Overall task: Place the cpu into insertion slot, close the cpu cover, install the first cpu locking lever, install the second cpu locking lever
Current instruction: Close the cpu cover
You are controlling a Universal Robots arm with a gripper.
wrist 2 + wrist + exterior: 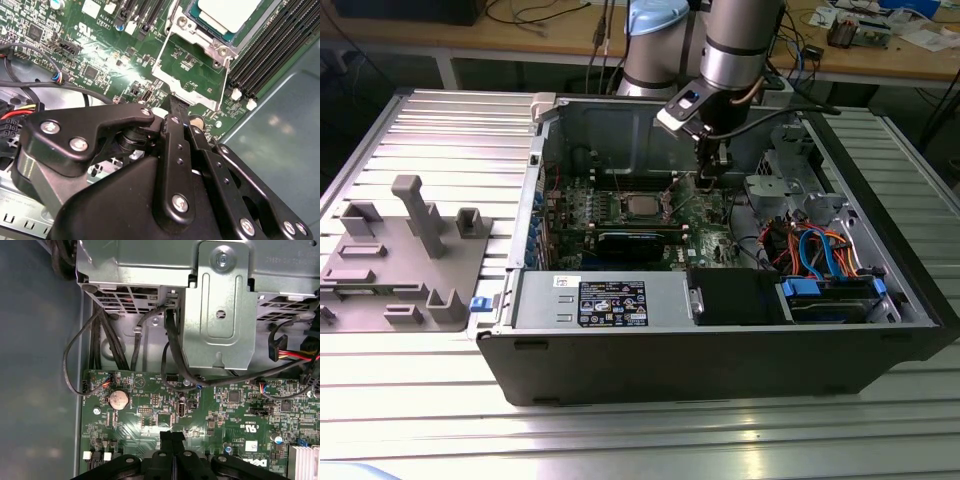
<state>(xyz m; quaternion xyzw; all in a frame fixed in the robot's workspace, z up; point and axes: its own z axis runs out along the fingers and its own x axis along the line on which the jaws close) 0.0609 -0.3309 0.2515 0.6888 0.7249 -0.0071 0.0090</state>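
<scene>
The cpu [640, 207] lies flat in the insertion slot [620, 213] on the green board inside the open computer case. In the second wrist view the cpu [227, 12] is uncovered. The cpu cover, a thin metal frame [159, 55], stands open at the socket end nearest me. My gripper [174, 102] is shut, with nothing visible between its fingers, its tip just short of that cover's edge. In the exterior view the gripper [708, 180] hangs to the right of the socket.
Black memory slots [270, 55] run beside the socket. A metal drive cage [215, 305] with black cables and a coin battery [119, 399] lie beyond the fingertips. The power supply [605, 300] and blue-cabled drives [825, 255] fill the case front. A grey fixture [405, 250] stands outside.
</scene>
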